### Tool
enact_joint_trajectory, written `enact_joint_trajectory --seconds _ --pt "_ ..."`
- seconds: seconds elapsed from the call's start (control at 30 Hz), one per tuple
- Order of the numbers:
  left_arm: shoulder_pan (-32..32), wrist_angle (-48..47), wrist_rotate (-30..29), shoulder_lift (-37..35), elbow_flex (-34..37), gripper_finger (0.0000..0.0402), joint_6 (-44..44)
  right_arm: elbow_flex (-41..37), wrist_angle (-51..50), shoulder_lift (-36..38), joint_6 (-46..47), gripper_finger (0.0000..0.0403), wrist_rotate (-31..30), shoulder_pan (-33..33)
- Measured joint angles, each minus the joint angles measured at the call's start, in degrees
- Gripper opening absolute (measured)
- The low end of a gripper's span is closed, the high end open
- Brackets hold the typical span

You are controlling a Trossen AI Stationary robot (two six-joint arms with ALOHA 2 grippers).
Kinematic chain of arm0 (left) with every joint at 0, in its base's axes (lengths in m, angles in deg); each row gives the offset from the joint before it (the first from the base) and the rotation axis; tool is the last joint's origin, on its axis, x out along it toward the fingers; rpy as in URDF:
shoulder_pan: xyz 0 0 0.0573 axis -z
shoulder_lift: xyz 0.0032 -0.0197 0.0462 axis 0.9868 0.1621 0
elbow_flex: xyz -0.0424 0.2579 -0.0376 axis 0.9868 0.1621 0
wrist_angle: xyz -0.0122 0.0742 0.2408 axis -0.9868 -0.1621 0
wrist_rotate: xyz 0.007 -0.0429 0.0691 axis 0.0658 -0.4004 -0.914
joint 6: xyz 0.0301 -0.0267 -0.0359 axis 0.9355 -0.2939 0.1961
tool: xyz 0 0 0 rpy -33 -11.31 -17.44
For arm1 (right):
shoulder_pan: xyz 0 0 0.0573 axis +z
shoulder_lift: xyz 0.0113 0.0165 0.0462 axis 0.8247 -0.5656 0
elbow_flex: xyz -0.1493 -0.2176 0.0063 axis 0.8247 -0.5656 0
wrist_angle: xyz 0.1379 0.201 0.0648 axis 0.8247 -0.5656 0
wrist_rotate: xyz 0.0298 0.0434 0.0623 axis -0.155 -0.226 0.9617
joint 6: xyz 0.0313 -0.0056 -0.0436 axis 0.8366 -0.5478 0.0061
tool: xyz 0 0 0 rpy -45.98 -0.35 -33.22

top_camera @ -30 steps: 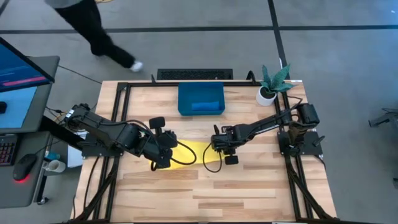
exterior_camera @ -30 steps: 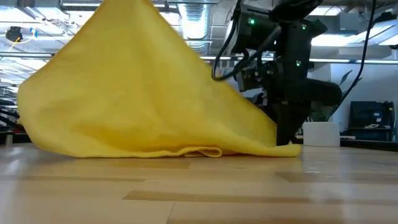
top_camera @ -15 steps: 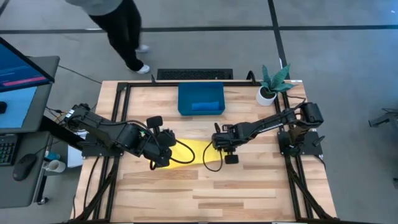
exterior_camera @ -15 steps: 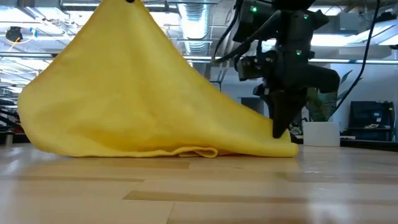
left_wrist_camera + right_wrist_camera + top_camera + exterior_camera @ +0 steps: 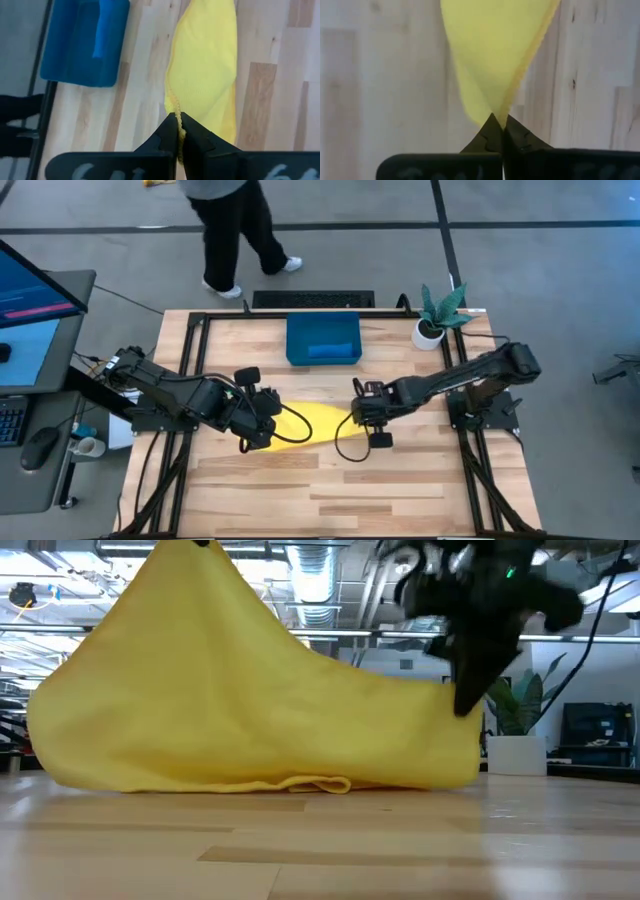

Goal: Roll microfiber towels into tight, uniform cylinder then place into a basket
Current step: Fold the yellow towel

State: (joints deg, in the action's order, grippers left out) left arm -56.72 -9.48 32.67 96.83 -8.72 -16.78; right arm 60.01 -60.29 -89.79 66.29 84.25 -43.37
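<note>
The yellow towel lay stretched near the middle of the worktop, held up at both ends. The left hand was clamped on one corner of it, and the right hand was clamped on the opposite corner — both corners were lifted off the wood. The blue basket stood near the far edge, with a blue towel inside it.

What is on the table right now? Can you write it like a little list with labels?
yellow towel: stretched between both grippers, lower edge on the table
left gripper: shut on one corner
right gripper: shut on the opposite corner
basket: far side, holds a rolled blue towel
potted plant: far right corner
</note>
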Motion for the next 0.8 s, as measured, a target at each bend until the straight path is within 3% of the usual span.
enact_joint_trajectory --seconds 0.37,0.57,0.8 --pt "0.0 -5.08 1.18 -1.07 -2.04 0.0 -4.28 5.72 -5.96 11.91 6.91 0.0006 -2.0 5.64" --pt "0.02 -8.28 1.51 -1.14 -7.19 0.0 -5.15 13.88 -15.21 12.23 10.65 0.0007 -2.05 7.57" --pt "0.02 -10.48 7.22 -1.16 -11.88 0.0 -7.45 23.59 -24.35 10.78 15.56 0.0008 -2.15 8.43"
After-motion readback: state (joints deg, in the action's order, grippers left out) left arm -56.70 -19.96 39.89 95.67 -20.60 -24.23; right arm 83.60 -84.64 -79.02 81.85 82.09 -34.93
